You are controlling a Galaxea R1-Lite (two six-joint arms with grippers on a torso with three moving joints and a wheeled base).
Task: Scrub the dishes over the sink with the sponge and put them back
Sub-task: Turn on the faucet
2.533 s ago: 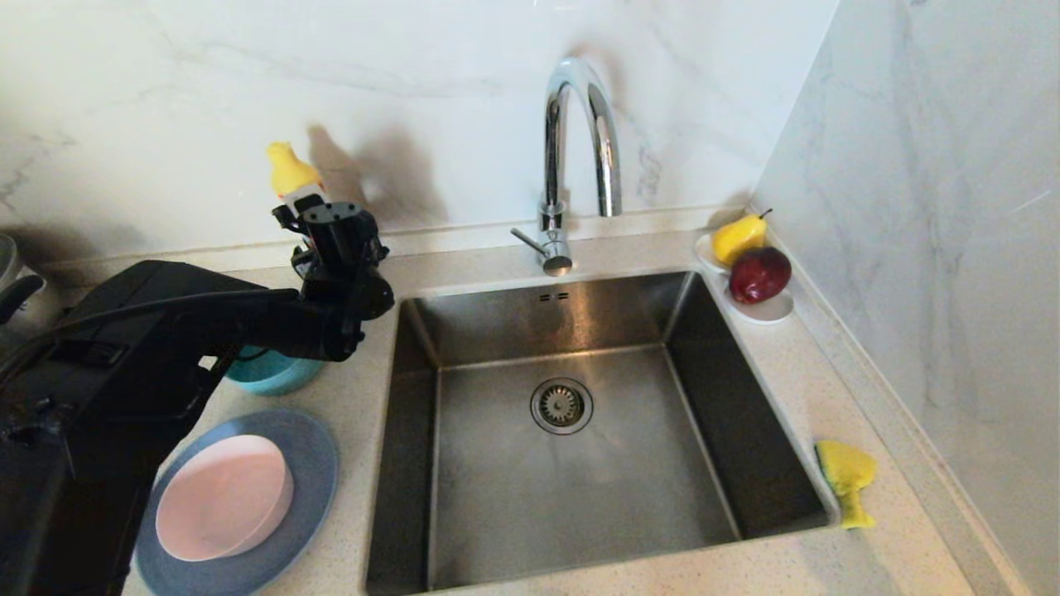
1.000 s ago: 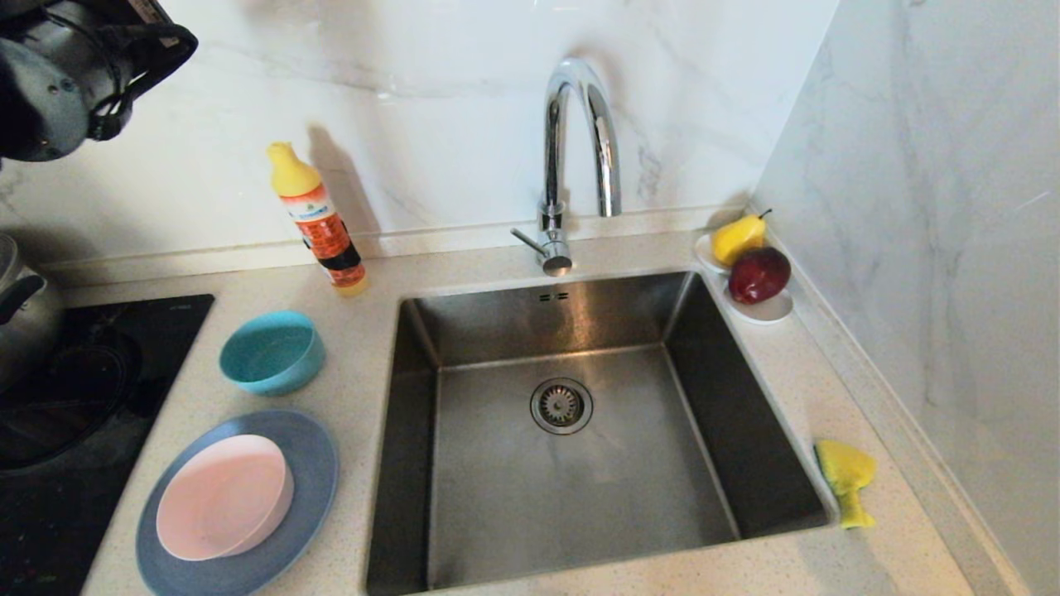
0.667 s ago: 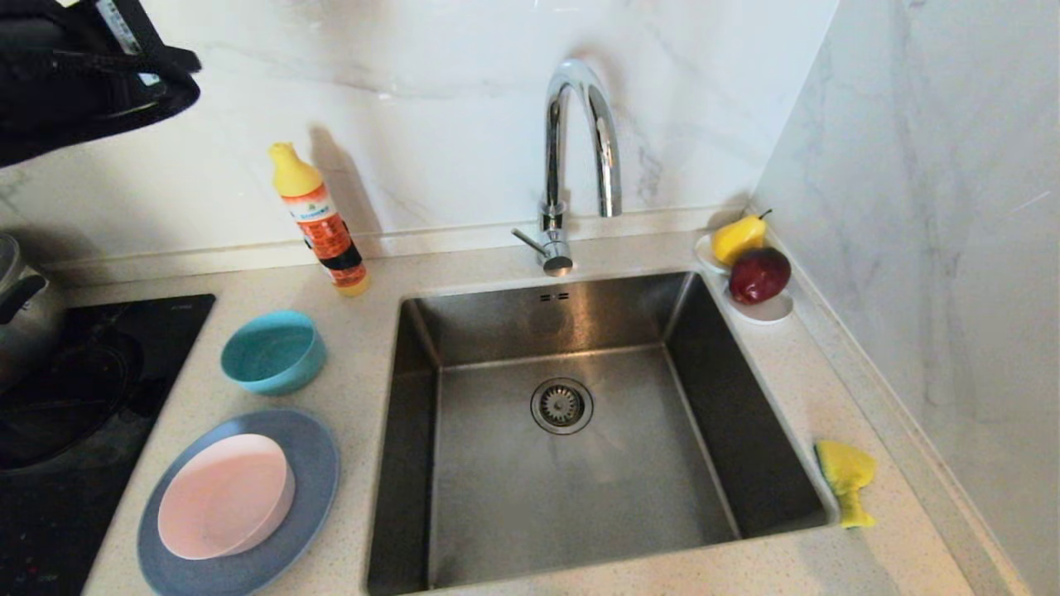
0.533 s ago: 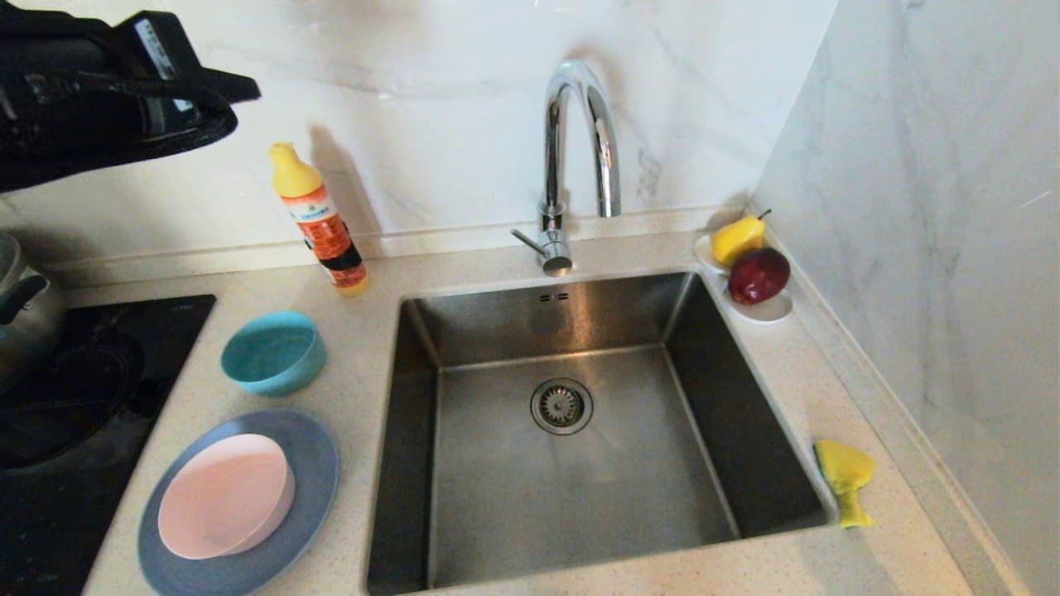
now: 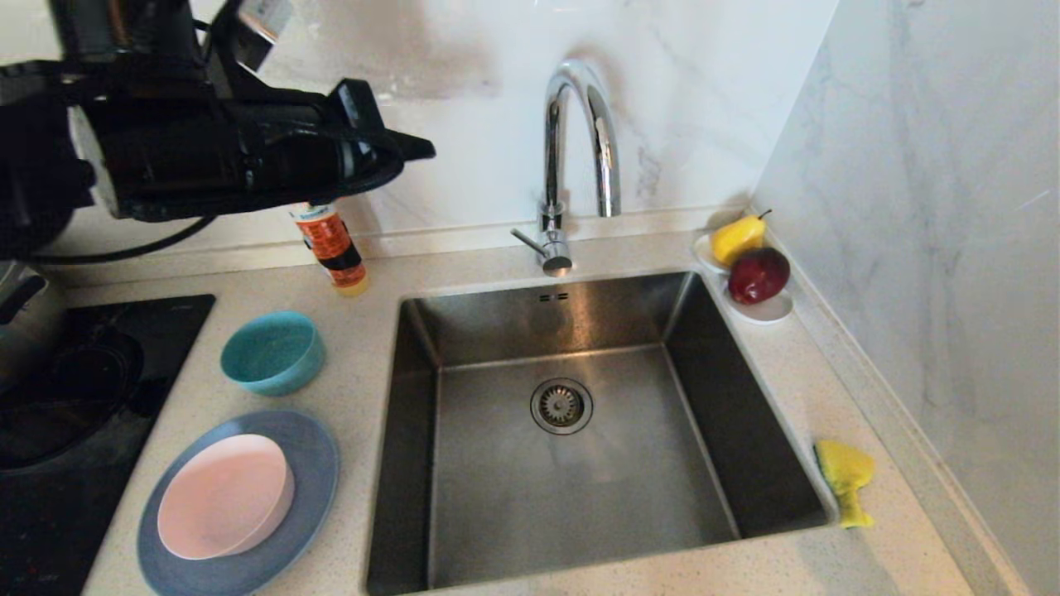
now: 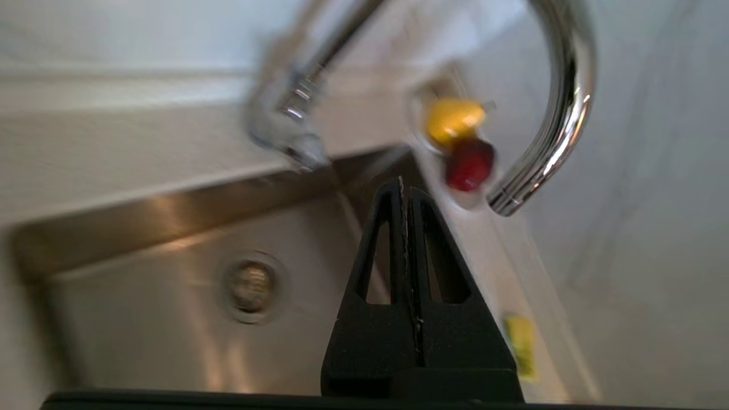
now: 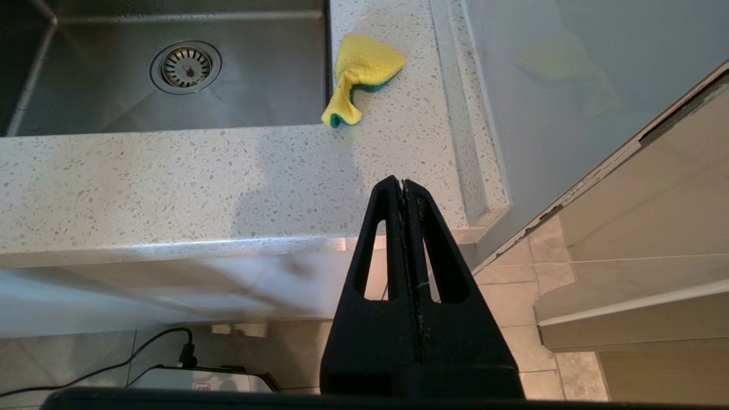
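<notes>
Since a moment ago the left hand [image 5: 418, 151] has swung out from the upper left corner and now hangs high over the tabletop [image 5: 364, 389], fingers pressed shut on nothing, covering the top of the orange-labelled yellow bottle [image 5: 331, 248], whose print is too small to read. Well below it sit the small teal bowl [image 5: 272, 352] and the pale pink bowl [image 5: 224, 495] on the wide grey-blue plate [image 5: 310, 463]. Far across the square steel sink [image 5: 580, 488], the crumpled yellow sponge [image 5: 845, 480] lies on its right rim. Low before the tabletop edge, the right hand [image 7: 402, 185] is shut, empty.

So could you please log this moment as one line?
left gripper: shut, empty, raised | right gripper: shut, parked | crumpled yellow sponge: on counter
</notes>
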